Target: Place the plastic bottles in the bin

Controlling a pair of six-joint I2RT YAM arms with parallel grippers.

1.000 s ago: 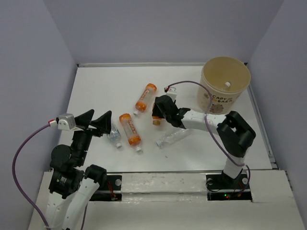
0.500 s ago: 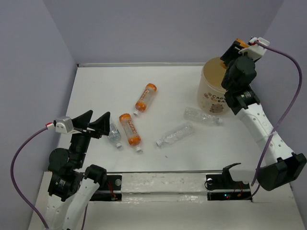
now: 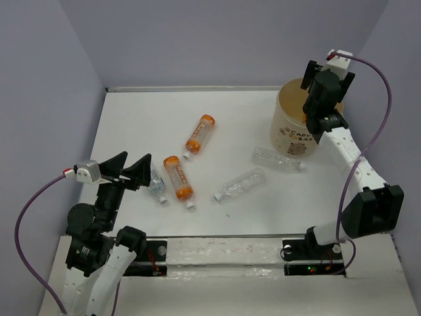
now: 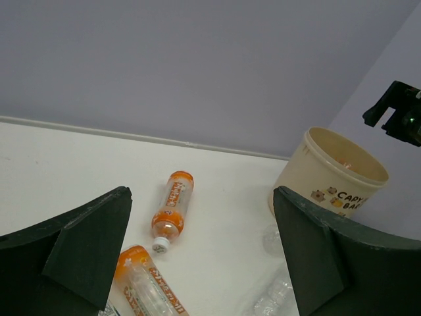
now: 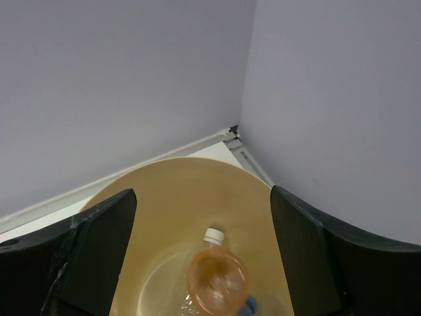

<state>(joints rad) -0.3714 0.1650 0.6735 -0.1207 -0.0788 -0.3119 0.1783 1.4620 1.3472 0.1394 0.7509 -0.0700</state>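
Note:
The bin (image 3: 289,135), a tan tub with "CAPY BARA" lettering, stands at the back right. My right gripper (image 3: 316,99) hangs open just above its mouth. In the right wrist view my open right gripper (image 5: 204,257) looks down into the bin (image 5: 177,178), where a blurred orange bottle (image 5: 217,280) with a white cap lies loose inside. On the table lie two orange-labelled bottles (image 3: 199,133) (image 3: 178,177) and three clear ones (image 3: 156,186) (image 3: 240,185) (image 3: 277,158). My left gripper (image 3: 129,168) is open and empty above the near left. The left wrist view shows it open (image 4: 204,263), over an orange bottle (image 4: 171,209).
Grey walls enclose the white table (image 3: 145,118) on three sides. The bin sits close to the right wall and the back corner. My right arm (image 3: 348,155) stretches along the right edge. In the left wrist view the bin (image 4: 332,174) shows far right.
My right gripper lifted an orange bottle from the table's middle to above the bin, then opened; the bottle is now in the bin. The left arm has not moved.

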